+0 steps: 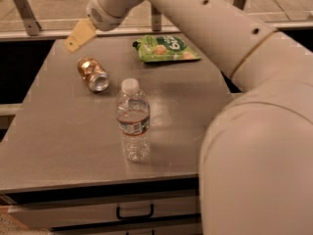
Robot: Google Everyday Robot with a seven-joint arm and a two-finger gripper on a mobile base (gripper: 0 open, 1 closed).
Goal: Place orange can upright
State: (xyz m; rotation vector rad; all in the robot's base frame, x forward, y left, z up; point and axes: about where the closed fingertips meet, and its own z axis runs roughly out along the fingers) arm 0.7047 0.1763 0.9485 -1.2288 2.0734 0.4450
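Note:
The orange can (92, 73) lies on its side on the grey table (63, 131), at the back left, its silver end facing front right. My gripper (78, 36) hangs above the table's back left edge, just behind and above the can, apart from it. Its pale yellow fingers (80, 34) point down to the left. My white arm reaches in from the right and fills the right side of the view.
A clear water bottle (132, 121) stands upright in the middle of the table, in front and to the right of the can. A green snack bag (165, 48) lies at the back. A drawer with a black handle (134, 213) is below the table front.

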